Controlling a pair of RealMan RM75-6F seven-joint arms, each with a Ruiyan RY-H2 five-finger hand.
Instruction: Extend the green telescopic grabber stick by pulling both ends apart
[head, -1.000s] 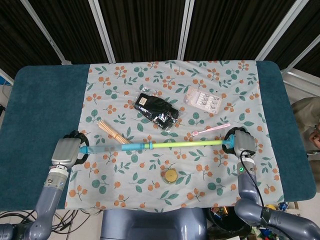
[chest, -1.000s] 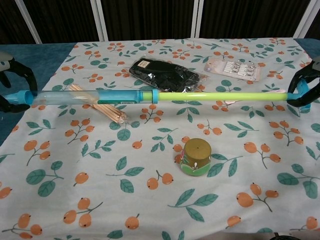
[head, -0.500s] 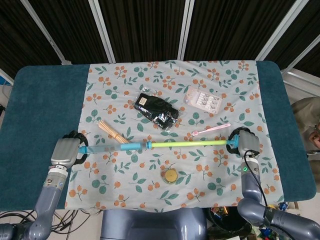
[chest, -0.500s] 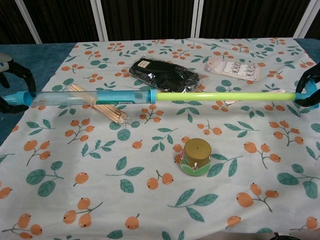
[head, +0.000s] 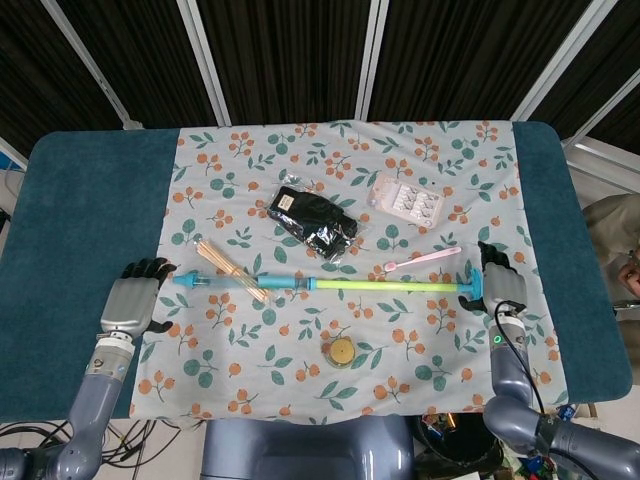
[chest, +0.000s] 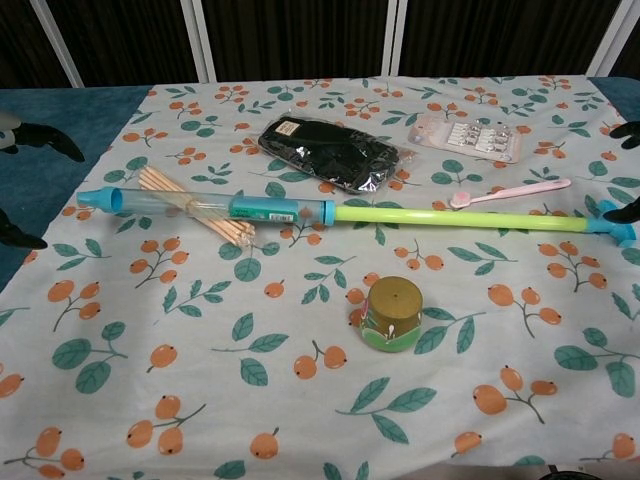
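The telescopic grabber stick (head: 320, 285) lies flat on the floral cloth, drawn out long. Its clear blue tube (chest: 205, 206) makes up the left part and its green rod (chest: 455, 218) the right, ending in a blue tip (chest: 618, 228). The tube rests across a bundle of wooden sticks (chest: 195, 215). My left hand (head: 130, 303) sits just left of the tube end, fingers spread, holding nothing. My right hand (head: 502, 286) sits just right of the blue tip, fingers also spread and empty. In the chest view only dark fingertips (chest: 45, 138) of the left hand and fingertips (chest: 627, 130) of the right show at the frame edges.
A black packet (head: 313, 222) and a blister card (head: 405, 200) lie behind the stick. A pink toothbrush (head: 422, 260) lies just beyond the green rod. A small round tin (head: 342, 350) stands in front of it. The teal table (head: 80, 210) shows beyond the cloth on both sides.
Both hands have let go of the stick's ends and spread their fingers. The stick has dropped onto the cloth and shifted a little to the right.
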